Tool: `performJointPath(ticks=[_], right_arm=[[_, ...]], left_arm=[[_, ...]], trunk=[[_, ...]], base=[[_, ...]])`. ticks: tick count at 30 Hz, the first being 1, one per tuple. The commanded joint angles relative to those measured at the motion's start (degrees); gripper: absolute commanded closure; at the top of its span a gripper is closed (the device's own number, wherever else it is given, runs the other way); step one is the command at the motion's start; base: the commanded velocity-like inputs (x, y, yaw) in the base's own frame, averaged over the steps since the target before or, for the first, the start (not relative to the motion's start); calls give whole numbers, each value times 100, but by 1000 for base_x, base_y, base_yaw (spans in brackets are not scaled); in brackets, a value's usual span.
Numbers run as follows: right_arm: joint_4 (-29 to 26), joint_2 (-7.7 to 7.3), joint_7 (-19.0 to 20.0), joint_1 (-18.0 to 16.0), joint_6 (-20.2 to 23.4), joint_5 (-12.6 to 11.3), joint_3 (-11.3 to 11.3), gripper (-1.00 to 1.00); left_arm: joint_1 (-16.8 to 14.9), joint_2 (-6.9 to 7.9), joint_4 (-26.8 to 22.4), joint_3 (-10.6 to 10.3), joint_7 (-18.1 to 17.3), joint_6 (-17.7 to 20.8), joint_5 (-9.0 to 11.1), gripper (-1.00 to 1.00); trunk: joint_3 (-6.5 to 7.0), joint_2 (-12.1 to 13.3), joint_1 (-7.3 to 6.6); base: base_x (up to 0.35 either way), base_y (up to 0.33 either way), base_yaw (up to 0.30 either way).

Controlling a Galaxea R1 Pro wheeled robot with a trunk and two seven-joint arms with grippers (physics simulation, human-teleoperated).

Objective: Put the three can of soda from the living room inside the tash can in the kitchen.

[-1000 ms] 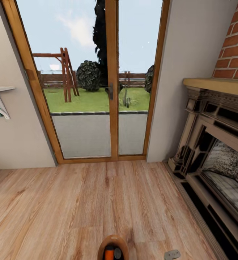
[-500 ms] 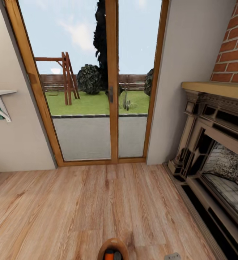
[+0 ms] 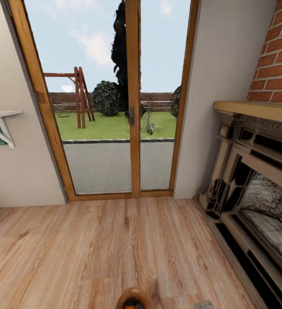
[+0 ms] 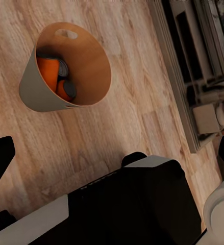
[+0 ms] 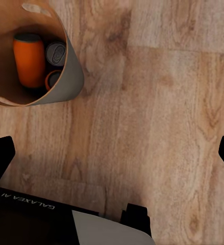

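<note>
Camera view shifted: glass doors (image 3: pixel 115 107) and fireplace (image 3: pixel 252 189) sit lower in frame, trash can (image 3: pixel 133 299) closer to bottom edge. Trash can stands on wood floor (image 5: pixel 157 117), soda cans (image 5: pixel 29 60) inside. Left end effector (image 4: pixel 112 153) and right end effector (image 5: pixel 112 153): fingers spread, empty.

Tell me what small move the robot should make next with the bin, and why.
Probably lower one gripper toward the rim of the tash can to grasp it. The cans of soda already lie inside, but the bin stands on the living room floor near the fireplace, not in the kitchen. The left gripper and right gripper are both open and empty.
</note>
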Motion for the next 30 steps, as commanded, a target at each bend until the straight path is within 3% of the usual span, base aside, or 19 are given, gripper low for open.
performJointPath(ticks=[1, 27, 29, 30], right_arm=[[0, 0, 0, 2, 0, 0, 0, -100], [-2, 3, -40, 88, -9, 0, -3, -100], [-5, 4, -290, 88, -9, -21, -9, -100], [-1, 68, -928, 88, -11, -108, -13, -100]], left_arm=[[0, 0, 0, -1, 0, 0, 0, -100], [0, -32, 0, -1, 0, 0, 0, -100], [0, -32, -3, -1, 0, 0, 0, -100], [0, -32, -9, -2, 0, 0, 4, -100]], trunk=[[10, 0, 0], [250, 0, 0], [257, 0, 0], [258, 0, 0]], base=[[0, 0, -29], [0, 0, -61], [0, 0, -44], [0, 0, -18]])
